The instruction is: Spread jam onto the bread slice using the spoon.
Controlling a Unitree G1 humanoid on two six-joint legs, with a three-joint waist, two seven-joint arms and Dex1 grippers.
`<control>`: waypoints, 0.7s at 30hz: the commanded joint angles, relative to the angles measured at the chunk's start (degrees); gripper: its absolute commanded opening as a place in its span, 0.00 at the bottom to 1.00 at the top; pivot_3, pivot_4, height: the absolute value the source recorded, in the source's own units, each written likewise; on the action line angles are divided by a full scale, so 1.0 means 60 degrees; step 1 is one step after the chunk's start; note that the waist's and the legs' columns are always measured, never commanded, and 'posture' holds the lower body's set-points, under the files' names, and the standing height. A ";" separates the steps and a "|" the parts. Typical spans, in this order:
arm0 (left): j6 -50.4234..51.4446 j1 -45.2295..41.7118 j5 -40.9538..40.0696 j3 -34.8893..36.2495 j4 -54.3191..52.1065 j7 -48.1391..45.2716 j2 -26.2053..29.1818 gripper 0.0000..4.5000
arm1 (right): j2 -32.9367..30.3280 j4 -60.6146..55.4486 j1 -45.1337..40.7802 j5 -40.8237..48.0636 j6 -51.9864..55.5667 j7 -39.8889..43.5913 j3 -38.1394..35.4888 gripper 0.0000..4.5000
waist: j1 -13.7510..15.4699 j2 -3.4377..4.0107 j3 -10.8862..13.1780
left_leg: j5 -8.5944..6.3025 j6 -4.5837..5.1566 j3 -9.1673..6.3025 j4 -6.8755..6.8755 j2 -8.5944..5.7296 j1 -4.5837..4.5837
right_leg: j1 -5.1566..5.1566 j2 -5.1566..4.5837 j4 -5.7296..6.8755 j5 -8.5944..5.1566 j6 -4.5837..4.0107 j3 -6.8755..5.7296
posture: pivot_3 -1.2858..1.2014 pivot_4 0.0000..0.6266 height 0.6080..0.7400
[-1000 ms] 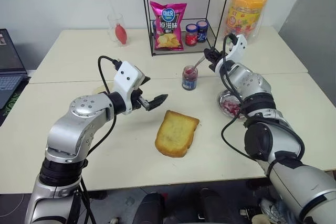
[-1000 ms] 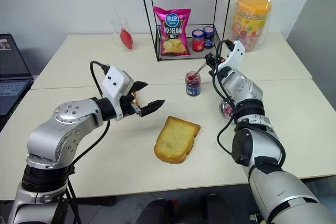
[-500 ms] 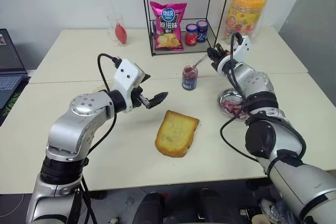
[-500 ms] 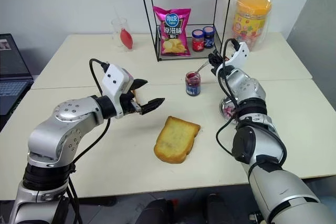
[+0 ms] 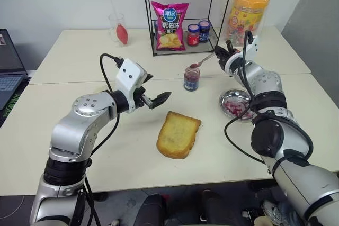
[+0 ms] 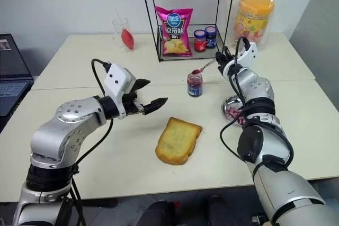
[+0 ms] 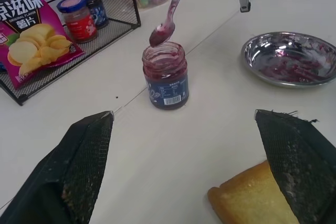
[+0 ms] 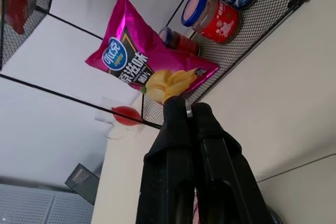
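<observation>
Presently the right gripper (image 5: 224, 55) has its fingers clamped on the spoon (image 7: 167, 20), bowl over the jam jar (image 7: 165, 75); left gripper (image 5: 157, 99) fingers spread wide, empty, above the cream tabletop (image 5: 79, 146).

Shiny metal spoon (image 7: 167, 18), clear glass jar (image 7: 166, 75) of glossy jam (image 7: 163, 57), polished steel dish (image 7: 290, 59), matt pale counter (image 5: 106, 146), rough toasted bread slice (image 5: 178, 134).
</observation>
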 commanded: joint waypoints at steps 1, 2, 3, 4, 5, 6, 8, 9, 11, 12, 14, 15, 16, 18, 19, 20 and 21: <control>-0.0449 -0.0157 -0.0044 0.0202 -0.0071 -0.0078 -0.0023 1.00 | 0.0014 -0.0613 -0.0108 0.0414 0.0039 -0.0151 -0.0221 0.00 | -0.0002 0.0000 0.0000 | 0.0000 0.0000 -0.0001 0.0000 0.0001 0.0000 | 0.0000 0.0000 0.0000 0.0000 0.0000 -0.0001 | 0.52 0.24 1.00; -0.0504 -0.0108 -0.0050 0.0172 -0.0069 -0.0117 -0.0037 1.00 | 0.0044 -0.0660 -0.0084 0.0466 0.0033 -0.0192 -0.0251 0.00 | -0.0001 0.0000 0.0000 | 0.0000 0.0000 -0.0002 -0.0001 0.0001 0.0001 | 0.0000 0.0001 0.0001 0.0000 0.0000 -0.0001 | 0.52 0.24 1.00; -0.0554 -0.0050 -0.0089 0.0170 -0.0066 -0.0155 -0.0058 1.00 | 0.0059 -0.0713 -0.0059 0.0502 0.0049 -0.0219 -0.0266 0.00 | -0.0001 0.0000 0.0000 | 0.0000 0.0000 -0.0004 -0.0001 0.0001 0.0000 | 0.0000 0.0000 0.0002 0.0000 0.0000 -0.0003 | 0.52 0.24 1.00; -0.0625 0.0005 -0.0108 0.0173 -0.0061 -0.0189 -0.0064 1.00 | 0.0070 -0.0782 -0.0035 0.0532 0.0072 -0.0232 -0.0273 0.00 | -0.0001 0.0000 0.0000 | 0.0000 0.0000 -0.0004 -0.0002 0.0001 0.0000 | 0.0000 0.0001 0.0001 0.0000 0.0000 -0.0003 | 0.52 0.24 1.00; -0.0716 0.0060 -0.0115 0.0182 -0.0054 -0.0220 -0.0068 1.00 | 0.0078 -0.0878 -0.0007 0.0573 0.0104 -0.0213 -0.0268 0.00 | -0.0001 0.0000 0.0000 | 0.0000 0.0000 -0.0002 -0.0002 0.0001 0.0000 | 0.0000 0.0001 0.0001 0.0000 0.0000 -0.0003 | 0.52 0.24 1.00; -0.0813 0.0113 -0.0137 0.0205 -0.0054 -0.0266 -0.0077 1.00 | 0.0085 -0.1003 0.0023 0.0635 0.0170 -0.0184 -0.0260 0.00 | -0.0001 0.0000 0.0000 | 0.0000 0.0000 -0.0001 -0.0002 0.0001 0.0000 | 0.0000 0.0001 0.0000 0.0000 0.0000 -0.0001 | 0.52 0.24 1.00; -0.1026 0.0221 -0.0188 0.0238 -0.0150 -0.0408 -0.0073 1.00 | 0.0107 -0.1482 0.0119 0.0882 0.0542 -0.0045 -0.0196 0.00 | 0.0002 0.0000 0.0000 | 0.0000 0.0000 0.0001 -0.0002 0.0000 0.0000 | 0.0000 0.0000 -0.0002 0.0000 0.0000 0.0000 | 0.52 0.24 1.00; -0.1111 0.0253 -0.0221 0.0252 -0.0232 -0.0452 -0.0076 1.00 | 0.0131 -0.1817 0.0177 0.1047 0.0838 0.0014 -0.0160 0.00 | 0.0003 0.0000 0.0000 | 0.0000 0.0000 -0.0001 -0.0001 0.0000 -0.0003 | 0.0000 0.0000 -0.0003 0.0000 0.0000 -0.0002 | 0.52 0.24 1.00; -0.1213 0.0243 -0.0442 0.0374 -0.0413 -0.0496 -0.0182 1.00 | 0.0226 -0.2647 0.0326 0.1458 0.1489 0.0061 -0.0100 0.00 | 0.0005 0.0001 0.0002 | 0.0000 0.0000 -0.0001 -0.0003 0.0001 -0.0004 | 0.0000 0.0000 -0.0004 0.0000 0.0000 -0.0001 | 0.52 0.24 1.00; -0.1252 0.0212 -0.0543 0.0433 -0.0465 -0.0501 -0.0231 1.00 | 0.0287 -0.3017 0.0408 0.1628 0.1714 -0.0043 -0.0101 0.00 | 0.0005 0.0002 0.0002 | 0.0000 0.0000 -0.0004 -0.0001 0.0001 -0.0007 | -0.0003 -0.0001 -0.0003 0.0000 0.0000 -0.0003 | 0.52 0.24 1.00; -0.1262 0.0147 -0.0780 0.0608 -0.0581 -0.0416 -0.0362 1.00 | 0.0417 -0.3850 0.0615 0.2019 0.2195 -0.0307 -0.0103 0.00 | 0.0004 0.0001 0.0002 | 0.0000 0.0000 -0.0006 -0.0002 0.0003 -0.0008 | -0.0004 -0.0001 -0.0004 0.0000 0.0000 -0.0005 | 0.52 0.24 1.00; -0.1328 0.0141 -0.0825 0.0676 -0.0666 -0.0365 -0.0389 1.00 | 0.0487 -0.4352 0.0752 0.2255 0.2504 -0.0428 -0.0071 0.00 | 0.0007 0.0002 0.0002 | -0.0001 0.0001 -0.0007 -0.0002 0.0003 -0.0007 | -0.0004 -0.0002 -0.0004 0.0000 0.0000 -0.0005 | 0.52 0.24 1.00; -0.1319 0.0201 -0.0903 0.0745 -0.0814 -0.0372 -0.0340 1.00 | 0.0574 -0.4995 0.0951 0.2576 0.2900 -0.0567 -0.0022 0.00 | 0.0009 0.0001 0.0002 | -0.0001 0.0001 -0.0009 -0.0004 0.0003 -0.0007 | -0.0004 -0.0001 -0.0004 0.0000 0.0000 -0.0007 | 0.52 0.24 1.00; -0.1150 0.0537 -0.1248 0.1050 -0.1220 -0.0503 -0.0161 1.00 | 0.0806 -0.6400 0.1457 0.3346 0.3809 -0.0955 0.0147 0.00 | 0.0009 0.0001 0.0002 | -0.0001 0.0001 -0.0014 -0.0002 0.0004 -0.0008 | -0.0003 -0.0001 -0.0003 0.0000 0.0000 -0.0011 | 0.52 0.24 1.00; -0.1079 0.0680 -0.1387 0.1168 -0.1361 -0.0566 -0.0092 1.00 | 0.0905 -0.6842 0.1635 0.3617 0.4079 -0.1157 0.0192 0.00 | -0.0003 0.0002 0.0002 | -0.0001 0.0001 -0.0013 -0.0005 0.0004 -0.0008 | -0.0004 -0.0001 -0.0003 0.0000 0.0000 -0.0010 | 0.52 0.24 1.00; -0.1011 0.0910 -0.1517 0.1296 -0.1523 -0.0679 0.0060 1.00 | 0.1013 -0.7316 0.1859 0.3886 0.4349 -0.1351 0.0300 0.00 | -0.0017 0.0002 0.0002 | -0.0002 0.0002 -0.0011 -0.0004 0.0008 -0.0006 | -0.0003 -0.0001 -0.0003 0.0000 0.0000 -0.0007 | 0.52 0.24 1.00; -0.1000 0.1501 -0.1637 0.1541 -0.1795 -0.1057 0.0466 1.00 | 0.1175 -0.7985 0.2266 0.4221 0.4704 -0.1613 0.0489 0.00 | -0.0018 0.0002 0.0002 | -0.0002 0.0002 -0.0009 -0.0005 0.0009 -0.0005 | -0.0003 -0.0001 -0.0002 0.0000 0.0000 -0.0004 | 0.52 0.24 1.00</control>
